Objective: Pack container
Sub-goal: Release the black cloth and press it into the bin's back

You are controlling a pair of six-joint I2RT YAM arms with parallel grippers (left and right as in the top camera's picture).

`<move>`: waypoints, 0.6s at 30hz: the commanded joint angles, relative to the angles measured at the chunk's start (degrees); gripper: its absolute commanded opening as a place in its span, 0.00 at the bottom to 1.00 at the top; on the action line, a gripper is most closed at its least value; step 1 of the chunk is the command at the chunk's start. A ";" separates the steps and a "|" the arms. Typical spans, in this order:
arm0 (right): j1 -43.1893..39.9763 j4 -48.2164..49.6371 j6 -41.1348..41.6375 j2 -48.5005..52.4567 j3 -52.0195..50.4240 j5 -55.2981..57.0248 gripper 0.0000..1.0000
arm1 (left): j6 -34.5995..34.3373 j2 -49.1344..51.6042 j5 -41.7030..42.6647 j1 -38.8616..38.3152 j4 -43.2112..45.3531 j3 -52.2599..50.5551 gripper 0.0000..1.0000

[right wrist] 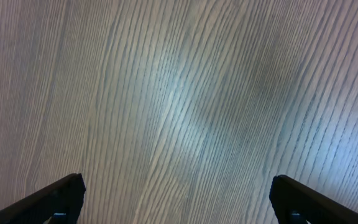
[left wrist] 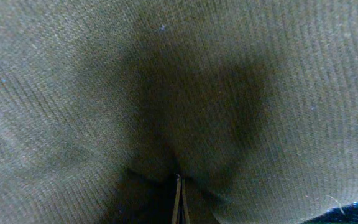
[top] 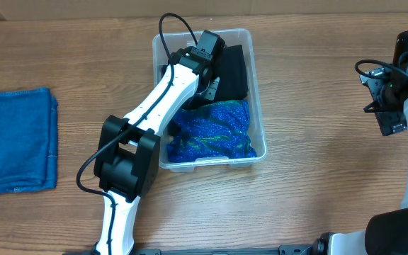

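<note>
The clear plastic container (top: pixel 258 99) stands at the middle back of the table. Inside it, a black cloth (top: pixel 234 71) lies in the far half and a blue glittery cloth (top: pixel 218 133) in the near half. My left gripper (top: pixel 211 76) reaches down into the container onto the black cloth. In the left wrist view the dark cloth (left wrist: pixel 179 81) fills the frame, and the fingertips (left wrist: pixel 179 186) are pressed together with cloth bunched at their tip. My right gripper (top: pixel 388 117) hovers open and empty at the far right; its fingers (right wrist: pixel 179 199) are wide apart over bare wood.
A folded blue towel (top: pixel 16 138) lies at the left edge of the wooden table (top: pixel 317 191). The left arm crosses over the container's left wall. The right arm's base stands at the front right.
</note>
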 commanded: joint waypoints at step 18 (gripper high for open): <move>-0.11 0.15 0.26 -0.15 0.07 0.15 1.00 | -1.27 -6.73 2.32 4.68 -1.42 -0.85 0.04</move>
